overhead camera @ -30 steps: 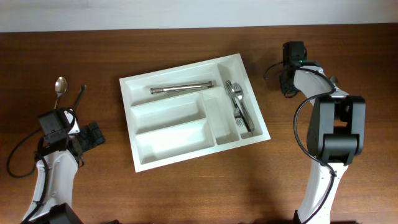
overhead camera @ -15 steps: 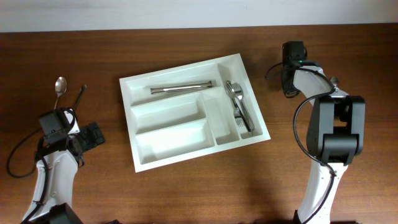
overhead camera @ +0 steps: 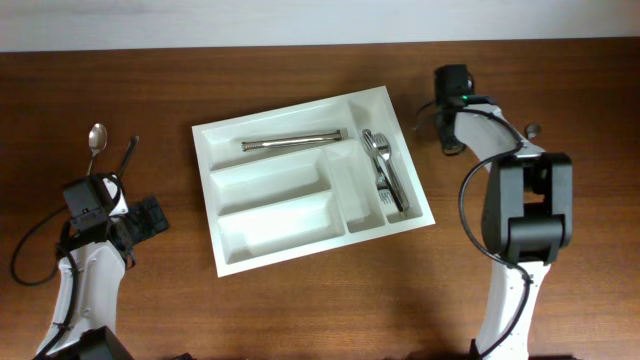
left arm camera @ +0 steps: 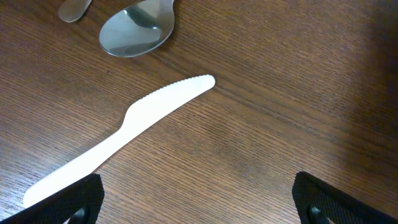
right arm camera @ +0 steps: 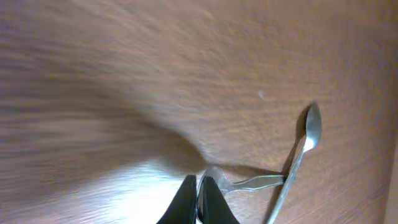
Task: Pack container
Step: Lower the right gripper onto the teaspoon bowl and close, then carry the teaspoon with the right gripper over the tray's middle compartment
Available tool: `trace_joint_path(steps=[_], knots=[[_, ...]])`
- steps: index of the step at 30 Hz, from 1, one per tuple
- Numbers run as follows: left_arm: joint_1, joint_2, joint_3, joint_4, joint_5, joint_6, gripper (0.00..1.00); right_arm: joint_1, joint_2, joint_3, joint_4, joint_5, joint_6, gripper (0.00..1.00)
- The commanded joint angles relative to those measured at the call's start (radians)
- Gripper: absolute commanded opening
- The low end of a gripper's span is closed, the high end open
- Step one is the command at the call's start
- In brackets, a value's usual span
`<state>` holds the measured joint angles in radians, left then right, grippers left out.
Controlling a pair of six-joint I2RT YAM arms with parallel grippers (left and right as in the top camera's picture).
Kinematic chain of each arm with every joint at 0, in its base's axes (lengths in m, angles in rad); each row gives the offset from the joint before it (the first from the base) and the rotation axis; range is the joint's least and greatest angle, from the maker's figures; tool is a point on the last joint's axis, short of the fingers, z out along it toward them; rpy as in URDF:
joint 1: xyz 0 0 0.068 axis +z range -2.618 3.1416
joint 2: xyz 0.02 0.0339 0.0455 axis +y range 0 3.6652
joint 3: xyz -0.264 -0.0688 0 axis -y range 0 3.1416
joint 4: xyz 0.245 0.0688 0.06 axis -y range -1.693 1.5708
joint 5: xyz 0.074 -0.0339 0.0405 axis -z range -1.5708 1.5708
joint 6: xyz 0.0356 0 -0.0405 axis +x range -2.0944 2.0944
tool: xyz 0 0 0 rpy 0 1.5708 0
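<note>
Knife (left arm camera: 143,112) of white plastic, left wrist view only.

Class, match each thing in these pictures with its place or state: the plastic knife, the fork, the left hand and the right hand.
Things:
1. plastic knife
2. fork
3. left hand
4. right hand

Places and states:
A. shut
B. lying on the bare table
C. wide open
D. in the narrow end compartment of the tray

Pairs: 1-B, 2-D, 3-C, 4-A
</note>
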<state>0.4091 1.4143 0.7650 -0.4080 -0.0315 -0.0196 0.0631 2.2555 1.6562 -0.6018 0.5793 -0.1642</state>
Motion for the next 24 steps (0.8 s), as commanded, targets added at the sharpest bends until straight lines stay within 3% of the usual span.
trace_joint_path(steps=[1, 24], knots=[[0.005, 0.005, 0.018, -0.002, -0.002, 0.013, 0.99, 0.052, -0.023, 0.049, -0.014, 0.013, 0.008, 0.04], [0.005, 0.005, 0.018, -0.002, -0.002, 0.013, 0.99, 0.183, -0.061, 0.335, -0.207, 0.008, 0.045, 0.04]])
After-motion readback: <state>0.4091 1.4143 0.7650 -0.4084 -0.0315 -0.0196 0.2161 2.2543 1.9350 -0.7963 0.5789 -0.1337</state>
